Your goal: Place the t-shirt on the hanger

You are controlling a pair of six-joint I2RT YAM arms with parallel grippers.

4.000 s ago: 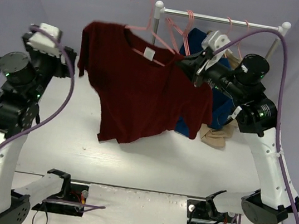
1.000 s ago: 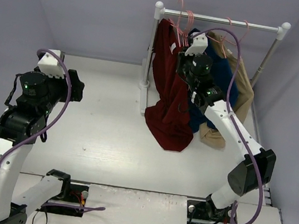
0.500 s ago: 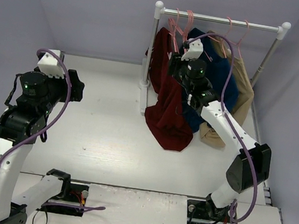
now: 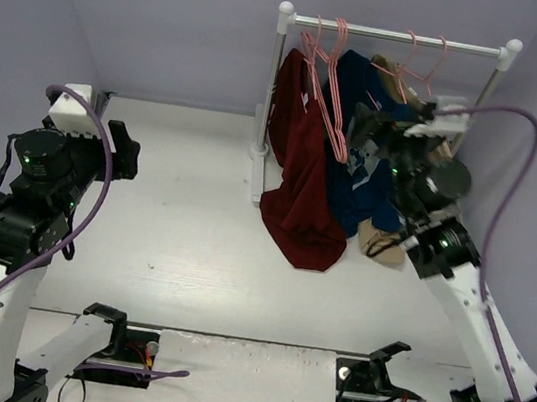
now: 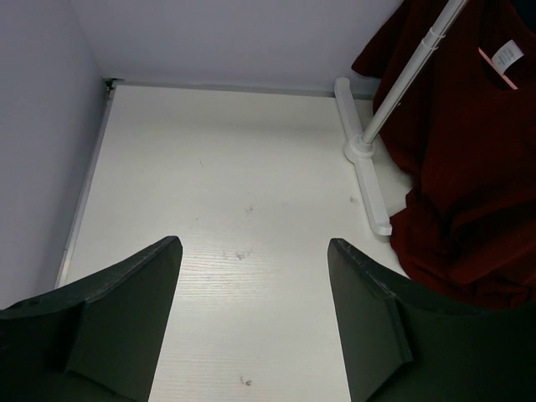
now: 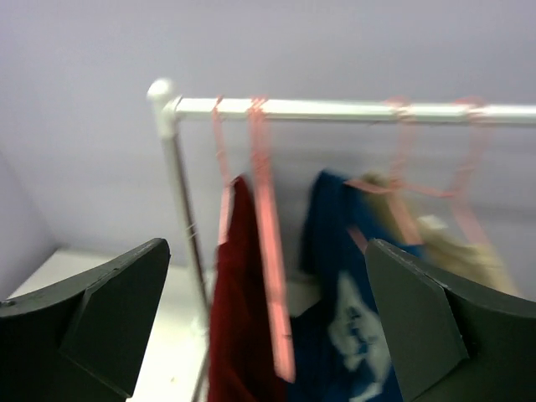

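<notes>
The maroon t-shirt (image 4: pixel 301 171) hangs on a pink hanger (image 4: pixel 310 44) at the left end of the rack's rail, and its hem reaches the table. In the right wrist view the t-shirt (image 6: pixel 239 318) droops from the hanger (image 6: pixel 223 180), blurred. My right gripper (image 4: pixel 368 127) (image 6: pixel 266 244) is open and empty, a short way right of the t-shirt, facing the rack. My left gripper (image 4: pixel 125 157) (image 5: pixel 251 251) is open over bare table, well left of the rack. The t-shirt (image 5: pixel 469 167) fills the right edge of the left wrist view.
A bare pink hanger (image 4: pixel 335 105) (image 6: pixel 270 276) hangs beside the t-shirt. A navy garment (image 4: pixel 356 189) (image 6: pixel 343 301) and a tan garment (image 4: pixel 389 241) hang further right. The white rack's rail (image 4: pixel 404 37), post (image 5: pixel 402 79) and foot (image 5: pixel 368 188) stand at the back.
My right gripper has opened and pulled back to the right, away from the rack. The t-shirt stays hanging on the rail. The left arm has lowered a little.
</notes>
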